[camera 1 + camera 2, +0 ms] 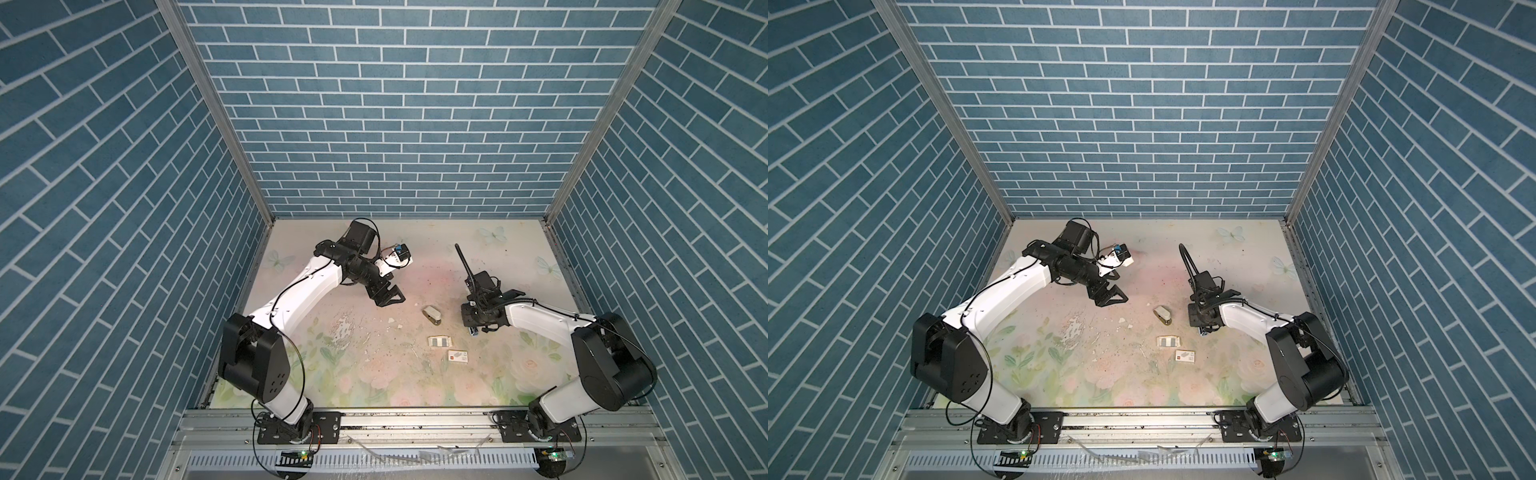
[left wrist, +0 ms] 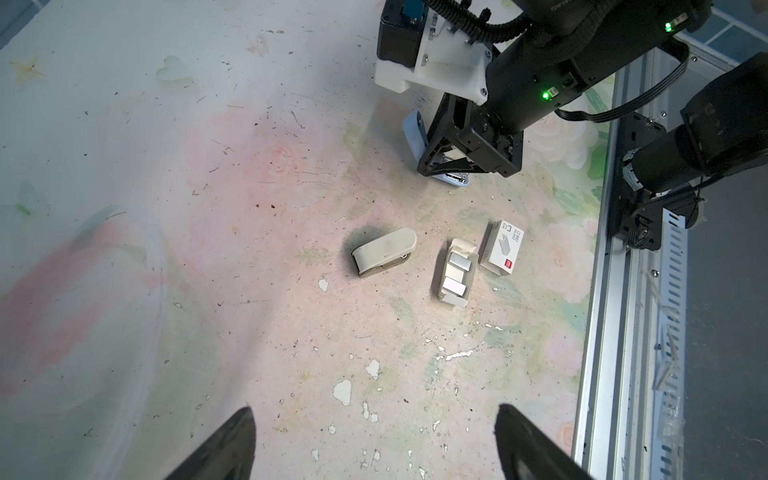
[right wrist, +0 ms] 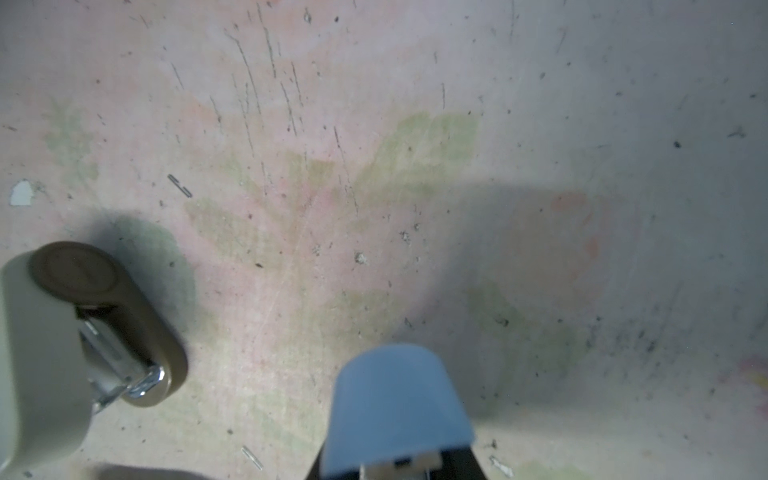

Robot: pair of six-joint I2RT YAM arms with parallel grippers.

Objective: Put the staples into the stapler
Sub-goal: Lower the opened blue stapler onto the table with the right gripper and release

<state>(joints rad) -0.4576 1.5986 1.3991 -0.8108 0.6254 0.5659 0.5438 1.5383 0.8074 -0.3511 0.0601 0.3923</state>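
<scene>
- staples (image 2: 459, 265) – grey strips lying in cream tray (image 2: 441, 291), flat on table (image 1: 374, 374)
- vs R gripper (image 2: 444, 168): tray near it, on the front-rail side, not touching
- vs L gripper (image 2: 374, 449): tray well apart. It's ahead of the fingertips in the left wrist view. In both top views it's off toward the R arm's side and closer to the rail
- white staple box (image 2: 503, 249) just beside tray, on the side away from L gripper
- cream stapler (image 1: 432, 313) lying on table between the two grippers, closer to R. Near tray but apart
- R gripper: clamped on blue stapler (image 3: 399, 407) and pointing down at table. Blue top is tilted up off the base end – can't tell if base touches the surface
- L gripper: jaws wide apart, nothing between them, hovering above table
- L arm: elbow bent, forearm reaching in toward centre, wrist angled down
- R arm: forearm coming in from its own side, wrist turned steeply down over the stapler
</scene>
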